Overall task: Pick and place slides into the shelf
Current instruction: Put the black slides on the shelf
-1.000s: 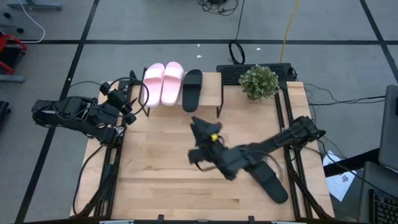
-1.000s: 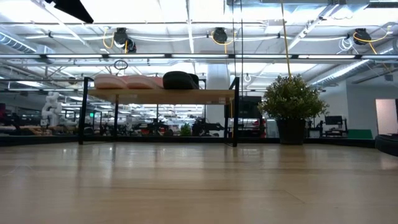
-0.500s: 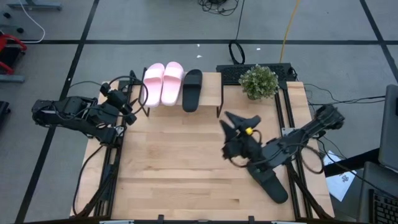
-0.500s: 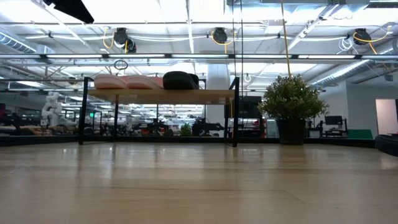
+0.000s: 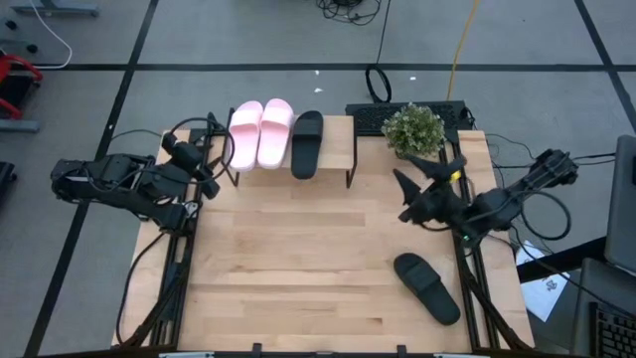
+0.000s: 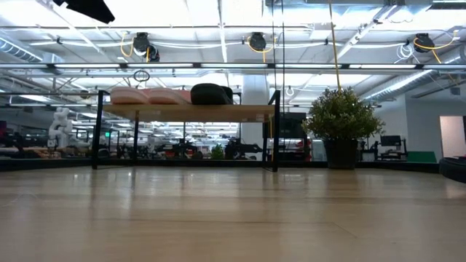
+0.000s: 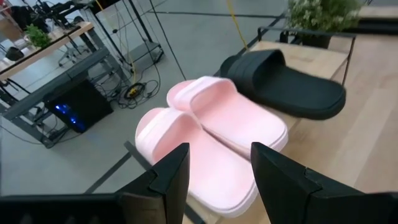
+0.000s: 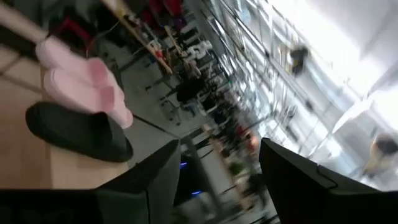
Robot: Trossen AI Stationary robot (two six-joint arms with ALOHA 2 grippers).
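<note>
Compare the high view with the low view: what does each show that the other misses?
Only the high view shows the whole fourth slide, a black one lying on the table near its front right corner, plus both arms: the left gripper open beside the shelf's left end, the right gripper open near the plant. Only the low view shows the room behind. Both show the shelf carrying two pink slides and one black slide, and the potted plant.

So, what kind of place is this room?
Probably a robotics lab or workshop: the wooden table stands on a taped grey floor, cables run around it, and ceiling lights with more workbenches fill the hall behind.
</note>
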